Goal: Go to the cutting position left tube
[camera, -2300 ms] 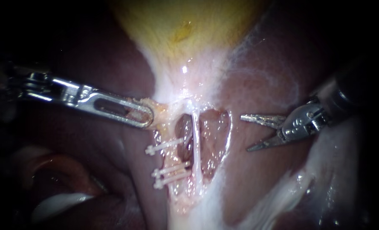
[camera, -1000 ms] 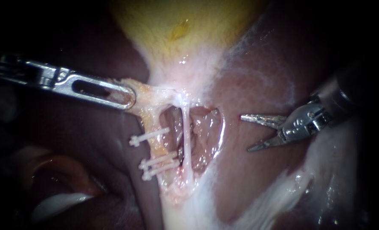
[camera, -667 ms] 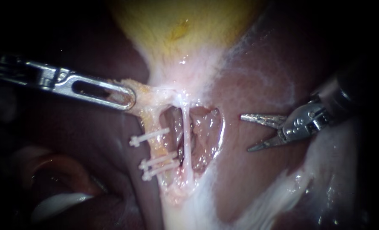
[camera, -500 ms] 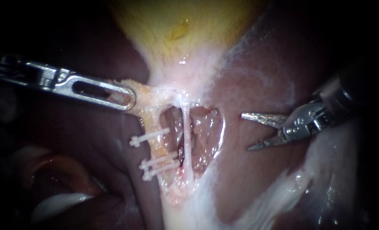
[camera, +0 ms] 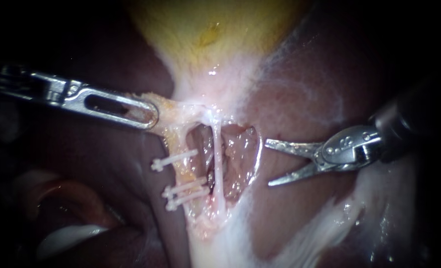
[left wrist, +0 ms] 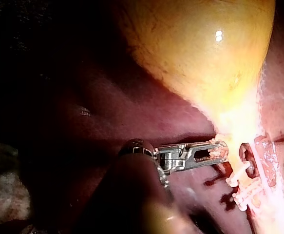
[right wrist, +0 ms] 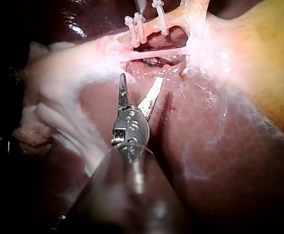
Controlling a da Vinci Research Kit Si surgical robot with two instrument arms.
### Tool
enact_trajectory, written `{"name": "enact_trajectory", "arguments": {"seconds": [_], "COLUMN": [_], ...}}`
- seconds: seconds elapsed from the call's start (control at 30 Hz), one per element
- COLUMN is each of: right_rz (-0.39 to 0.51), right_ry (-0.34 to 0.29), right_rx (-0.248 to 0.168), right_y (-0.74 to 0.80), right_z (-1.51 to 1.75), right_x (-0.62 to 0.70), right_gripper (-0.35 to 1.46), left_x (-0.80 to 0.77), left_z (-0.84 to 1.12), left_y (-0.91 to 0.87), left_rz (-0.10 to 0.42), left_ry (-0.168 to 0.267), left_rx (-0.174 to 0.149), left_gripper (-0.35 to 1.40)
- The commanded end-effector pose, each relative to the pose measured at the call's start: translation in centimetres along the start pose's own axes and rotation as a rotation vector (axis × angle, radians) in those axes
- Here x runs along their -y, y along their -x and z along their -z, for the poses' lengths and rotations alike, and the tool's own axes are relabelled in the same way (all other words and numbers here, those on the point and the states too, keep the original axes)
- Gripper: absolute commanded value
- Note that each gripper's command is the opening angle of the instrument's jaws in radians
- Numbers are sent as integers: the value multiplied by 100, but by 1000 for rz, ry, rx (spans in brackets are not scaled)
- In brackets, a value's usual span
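The left instrument (camera: 151,115) comes in from the left. Its jaws are closed tight on a bit of yellow tissue (camera: 168,111) at the top of the left tube (camera: 180,171). This tube runs down from there, below the yellow gallbladder (camera: 215,34). Three white clips (camera: 183,187) sit across it, one higher and two close together lower down. Just beside it is the thin white right tube (camera: 218,164). The right instrument (camera: 268,163) is over the dark liver (camera: 299,99), near the right tube. Its two pointed jaws are wide open and hold nothing.
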Motion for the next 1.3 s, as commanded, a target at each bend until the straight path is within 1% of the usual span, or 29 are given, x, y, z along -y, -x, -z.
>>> {"name": "enact_trajectory", "arguments": {"seconds": [0.03,0.17,0.3,0.4,0.5,0.67,0.87,1.03,1.17,1.3], "right_rz": [-11,-95,-162,-228,-273,-348,-385,-392,-392,-398], "right_ry": [-14,-72,-121,-157,-192,-222,-243,-257,-264,-268], "right_rx": [-3,-12,-7,1,8,23,42,43,34,26], "right_y": [-2,-14,-23,-27,-29,-28,-23,-18,-14,-16], "right_z": [-3,-12,-21,-28,-37,-54,-73,-90,-103,-114], "right_x": [-1,-1,-2,-5,-9,-12,-14,-15,-16,-21], "right_gripper": [135,135,135,135,135,135,135,135,135,136], "left_x": [0,1,2,2,3,4,5,6,7,7], "left_z": [0,-1,-2,-2,-2,-3,-3,-3,-3,-3], "left_y": [0,0,0,-1,-1,-2,-3,-3,-3,-4], "left_rz": [0,0,1,1,1,1,2,2,2,2], "left_ry": [0,1,2,2,3,3,4,6,6,7], "left_rx": [0,1,2,2,3,4,4,7,7,8], "left_gripper": [-35,-35,-35,-35,-35,-35,-35,-35,-35,-35]}}
